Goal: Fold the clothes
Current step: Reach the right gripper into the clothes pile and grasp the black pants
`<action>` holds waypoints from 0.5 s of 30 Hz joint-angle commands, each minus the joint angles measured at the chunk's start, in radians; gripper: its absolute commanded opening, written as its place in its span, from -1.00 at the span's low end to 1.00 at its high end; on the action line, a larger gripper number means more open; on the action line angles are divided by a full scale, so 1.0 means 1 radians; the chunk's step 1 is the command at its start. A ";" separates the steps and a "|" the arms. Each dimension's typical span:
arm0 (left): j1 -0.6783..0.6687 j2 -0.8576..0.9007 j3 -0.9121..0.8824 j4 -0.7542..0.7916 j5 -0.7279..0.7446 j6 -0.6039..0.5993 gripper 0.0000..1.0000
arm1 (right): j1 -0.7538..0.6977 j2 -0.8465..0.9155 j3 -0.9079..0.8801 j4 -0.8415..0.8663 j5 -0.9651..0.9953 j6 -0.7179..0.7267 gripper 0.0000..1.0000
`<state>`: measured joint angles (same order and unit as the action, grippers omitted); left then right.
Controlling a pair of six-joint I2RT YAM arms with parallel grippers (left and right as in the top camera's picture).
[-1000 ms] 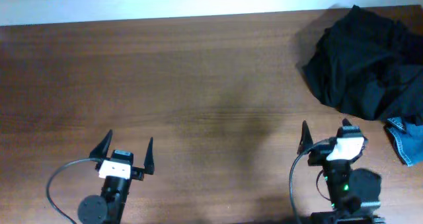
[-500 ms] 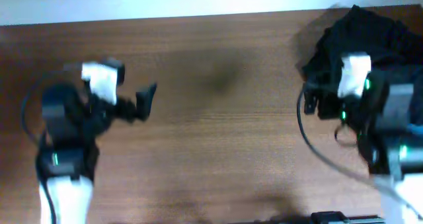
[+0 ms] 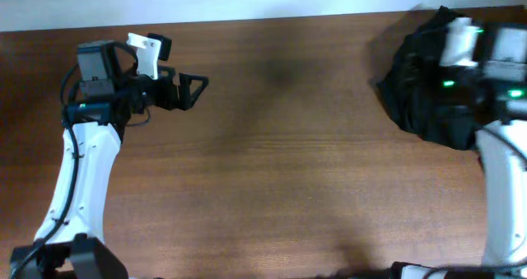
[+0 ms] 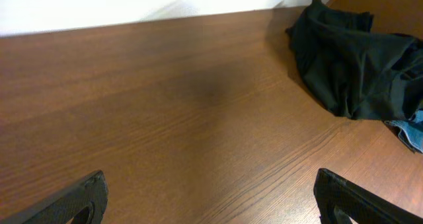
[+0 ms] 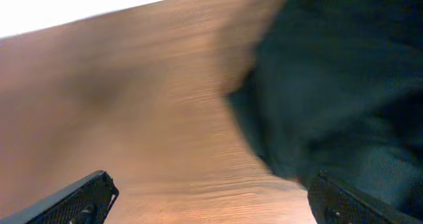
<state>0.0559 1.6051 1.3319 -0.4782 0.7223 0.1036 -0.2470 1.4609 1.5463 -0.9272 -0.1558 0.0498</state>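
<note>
Right gripper (image 5: 211, 187) hangs wide open, empty, over the crumpled heap of black fabric clothes (image 3: 416, 98); left gripper (image 3: 200, 83) same, well apart; best to pinch 1 edge, not the bulk.

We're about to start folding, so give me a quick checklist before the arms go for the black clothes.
1. Left end effector open and empty: ok.
2. Right end effector open and empty: ok.
3. Right end effector above the black clothes pile: ok.
4. Pile laid flat: not ok, bunched.
5. One garment's edge singled out: cannot tell.
6. Blue denim piece apart from pile: not ok, it lies against it.
</note>
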 commanded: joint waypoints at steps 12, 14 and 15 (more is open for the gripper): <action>0.005 0.032 0.016 -0.027 -0.065 0.001 0.99 | -0.324 0.342 0.142 0.101 0.014 0.129 0.74; 0.005 0.032 0.016 -0.029 -0.065 0.001 0.99 | -0.321 0.365 0.142 0.124 0.008 0.129 0.70; 0.005 0.032 0.016 -0.029 -0.065 0.001 0.99 | -0.315 0.380 0.142 0.141 0.010 0.135 0.68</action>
<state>0.0559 1.6291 1.3319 -0.5049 0.6689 0.1036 -0.5674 1.8084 1.6699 -0.8143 -0.1482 0.1486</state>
